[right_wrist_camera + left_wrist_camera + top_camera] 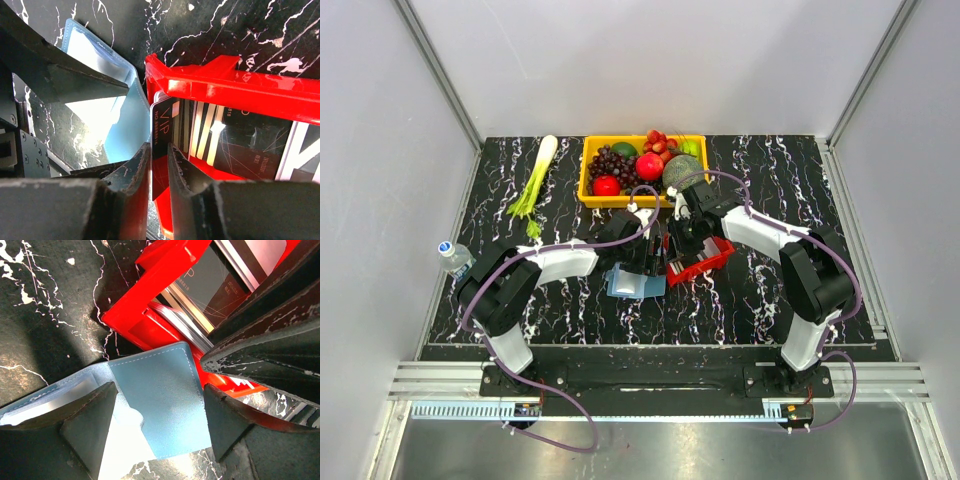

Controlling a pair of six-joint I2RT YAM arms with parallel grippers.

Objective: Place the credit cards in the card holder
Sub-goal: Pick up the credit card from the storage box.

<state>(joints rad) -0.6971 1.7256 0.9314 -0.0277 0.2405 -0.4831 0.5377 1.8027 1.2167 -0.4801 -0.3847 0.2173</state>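
Observation:
The blue card holder (635, 283) lies open on the black marbled table, and my left gripper (157, 415) hovers open right above it, one finger on each side of its pale blue flap (165, 395). Just to its right stands the red tray (705, 262) holding several credit cards (215, 285) on edge. My right gripper (160, 165) reaches into the tray's near end (225, 85). Its jaws stand narrowly apart astride a dark card marked VIP (162, 120), which is tilted between them. The holder (132, 125) sits directly left of that card.
A yellow crate of fruit (642, 165) stands at the back, close behind both grippers. A leek (535, 185) lies at the back left and a water bottle (453, 257) at the left edge. The two grippers work almost touching each other (270, 340).

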